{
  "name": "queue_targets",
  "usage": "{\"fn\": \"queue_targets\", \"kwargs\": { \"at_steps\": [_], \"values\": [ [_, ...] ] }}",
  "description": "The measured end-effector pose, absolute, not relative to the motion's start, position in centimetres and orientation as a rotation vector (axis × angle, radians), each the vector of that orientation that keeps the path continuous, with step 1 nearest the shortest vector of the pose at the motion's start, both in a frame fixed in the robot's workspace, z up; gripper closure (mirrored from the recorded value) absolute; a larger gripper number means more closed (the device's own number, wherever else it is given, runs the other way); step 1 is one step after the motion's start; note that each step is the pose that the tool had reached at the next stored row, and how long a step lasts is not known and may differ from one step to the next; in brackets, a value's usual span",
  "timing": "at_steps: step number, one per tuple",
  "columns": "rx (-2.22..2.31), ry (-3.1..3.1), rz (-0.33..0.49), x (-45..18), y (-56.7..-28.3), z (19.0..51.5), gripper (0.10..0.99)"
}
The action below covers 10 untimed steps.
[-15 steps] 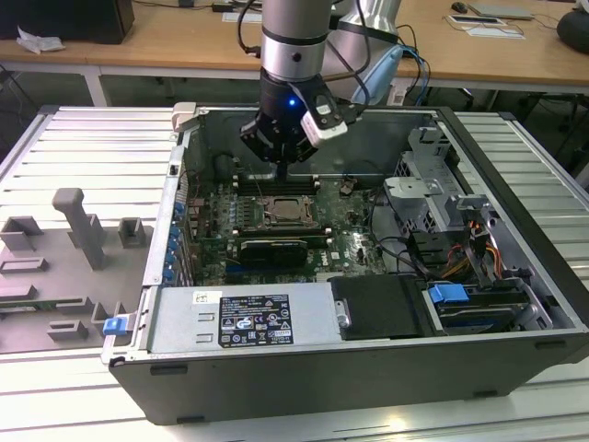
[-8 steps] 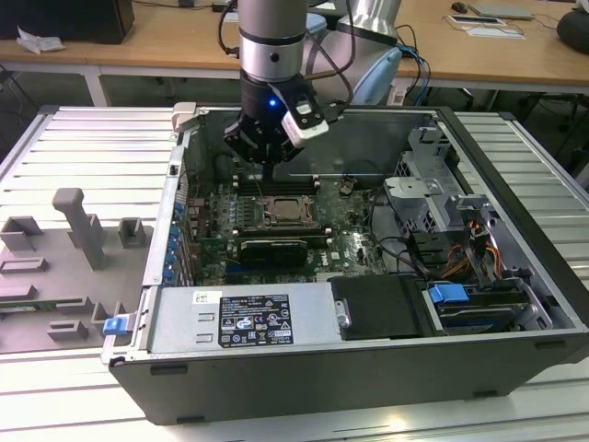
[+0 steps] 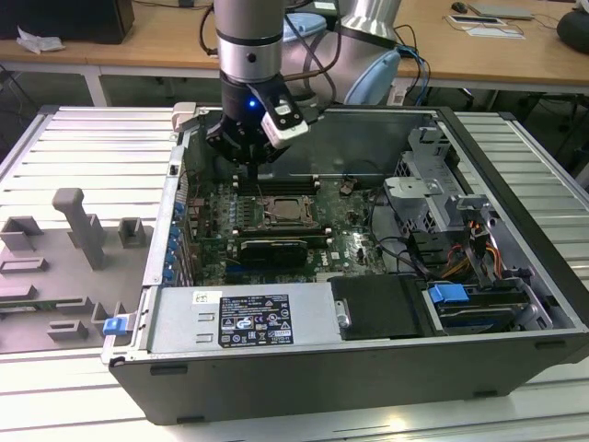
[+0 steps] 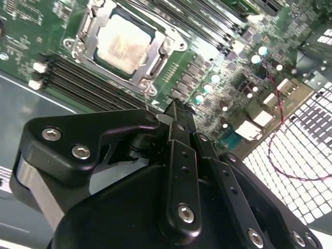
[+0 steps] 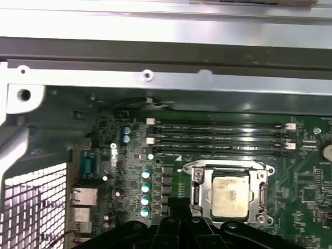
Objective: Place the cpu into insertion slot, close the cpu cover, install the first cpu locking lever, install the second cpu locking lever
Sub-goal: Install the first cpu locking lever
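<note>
Hovering closed and empty, the pincer point(image 4: 176, 110) hung just short of the cpu point(image 4: 123, 44), seated in the insertion slot point(image 4: 115, 70) under the cpu cover point(image 4: 157, 58); lever work seemed current, demanding precise tip contact.

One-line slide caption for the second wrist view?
Shut claw hovers above the motherboard; the cpu sits in the insertion slot, cpu cover lowered around it.

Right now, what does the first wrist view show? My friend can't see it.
The pale cpu sits in the insertion slot, framed by the metal cpu cover, on a green motherboard. The black end effector hangs near it.
</note>
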<state>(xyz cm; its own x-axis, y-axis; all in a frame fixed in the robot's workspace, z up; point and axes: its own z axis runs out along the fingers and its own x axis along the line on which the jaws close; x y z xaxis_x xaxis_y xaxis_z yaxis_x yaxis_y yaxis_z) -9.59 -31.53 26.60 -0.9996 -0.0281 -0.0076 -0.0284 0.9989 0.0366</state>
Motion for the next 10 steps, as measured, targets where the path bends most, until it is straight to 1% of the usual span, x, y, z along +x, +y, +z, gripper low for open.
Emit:
{"fn": "queue_targets", "kwargs": {
  "at_steps": [4,10],
  "values": [
    [-0.048,3.133,0.057,-10.0,-31.3,26.4,0.98],
    [-0.063,3.133,0.057,-10.2,-30.0,26.0,0.98]
  ]
}}
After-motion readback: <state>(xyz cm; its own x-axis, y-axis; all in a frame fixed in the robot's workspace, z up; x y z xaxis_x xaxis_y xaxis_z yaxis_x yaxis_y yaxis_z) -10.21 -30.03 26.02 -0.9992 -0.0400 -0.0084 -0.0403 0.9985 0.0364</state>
